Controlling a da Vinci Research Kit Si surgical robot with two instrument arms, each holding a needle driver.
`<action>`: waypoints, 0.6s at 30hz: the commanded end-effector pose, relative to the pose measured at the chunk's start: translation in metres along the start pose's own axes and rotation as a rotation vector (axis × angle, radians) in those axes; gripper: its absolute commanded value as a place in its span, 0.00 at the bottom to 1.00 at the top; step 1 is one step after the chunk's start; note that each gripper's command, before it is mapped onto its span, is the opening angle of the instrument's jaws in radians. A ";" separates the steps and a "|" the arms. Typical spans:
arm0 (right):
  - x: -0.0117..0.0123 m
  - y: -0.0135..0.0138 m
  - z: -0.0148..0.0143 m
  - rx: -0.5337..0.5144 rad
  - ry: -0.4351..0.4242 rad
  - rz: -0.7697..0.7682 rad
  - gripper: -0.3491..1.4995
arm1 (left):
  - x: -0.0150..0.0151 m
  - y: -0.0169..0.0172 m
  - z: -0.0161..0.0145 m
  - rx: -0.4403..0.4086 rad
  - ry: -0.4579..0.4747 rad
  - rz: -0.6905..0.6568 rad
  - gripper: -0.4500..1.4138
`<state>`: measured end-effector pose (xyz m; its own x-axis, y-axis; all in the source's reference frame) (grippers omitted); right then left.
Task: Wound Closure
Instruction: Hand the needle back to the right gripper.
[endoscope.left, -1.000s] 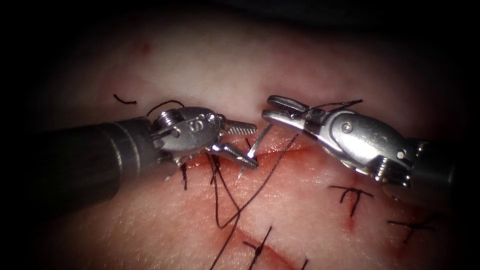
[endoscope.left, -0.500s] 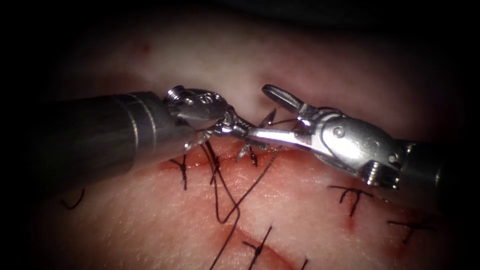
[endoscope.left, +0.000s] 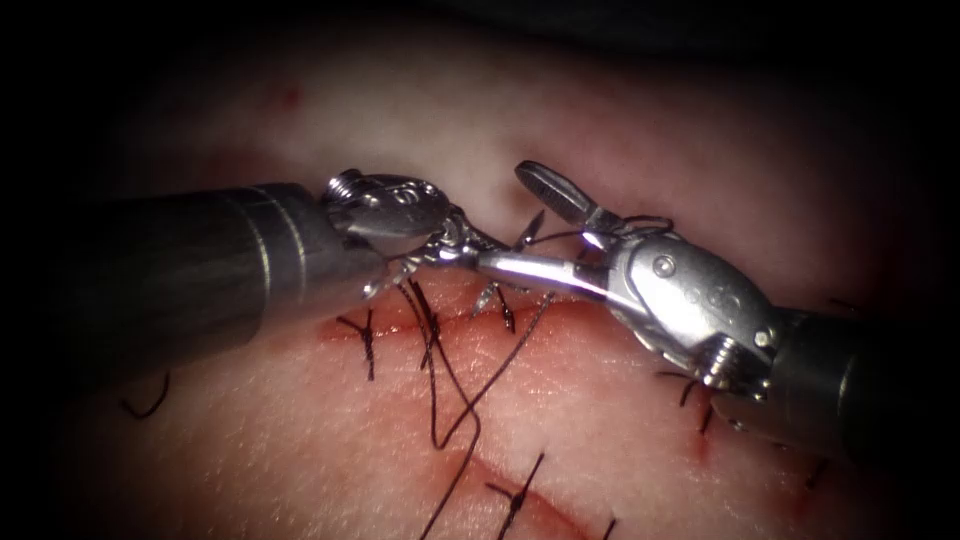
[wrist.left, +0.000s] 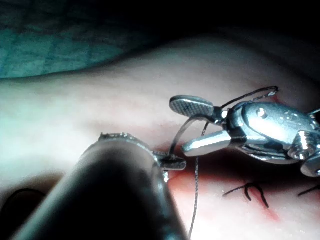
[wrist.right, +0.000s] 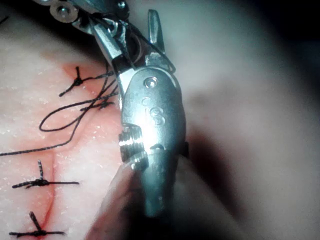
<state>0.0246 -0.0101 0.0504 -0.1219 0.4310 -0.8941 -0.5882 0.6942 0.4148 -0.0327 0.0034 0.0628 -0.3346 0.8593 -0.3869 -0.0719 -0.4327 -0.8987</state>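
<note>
Two tools: meeting over the cut (endoscope.left: 400, 325).
Left tool (endoscope.left: 462, 250): fingers clenched on needle (endoscope.left: 500, 285), mid-curve.
Right tool (endoscope.left: 520, 225): fingers spread around needle, grasping nothing.
Thread (endoscope.left: 450, 400): looped on tissue (endoscope.left: 600, 450).

Curved needle (endoscope.left: 505, 275) above the cut (endoscope.left: 400, 325)

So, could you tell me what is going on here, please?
The two tools are meeting over the cut in the tissue. The left claw is shut on the needle near the middle of its curve. The right claw is open, one jaw on each side of the needle, and holds nothing. The needle appears to be above the cut and out of the tissue. Thread hangs in a loop below, beside finished stitches.
</note>
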 end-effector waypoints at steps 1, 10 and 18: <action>-0.0006 -0.0003 0.0007 -0.005 0.000 -0.006 0.28 | 0.0005 -0.0005 0.0005 0.002 0.000 0.003 0.00; -0.0008 -0.0003 0.0005 -0.084 -0.062 -0.010 0.00 | 0.0001 -0.0002 0.0006 0.016 0.000 0.007 0.00; -0.0007 0.0009 0.0000 -0.083 -0.093 -0.032 0.00 | -0.0011 0.0006 0.0012 0.131 0.013 -0.062 0.47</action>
<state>0.0233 -0.0099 0.0508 -0.0258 0.4665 -0.8841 -0.6567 0.6589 0.3668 -0.0329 0.0010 0.0625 -0.3144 0.8890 -0.3328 -0.2209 -0.4095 -0.8852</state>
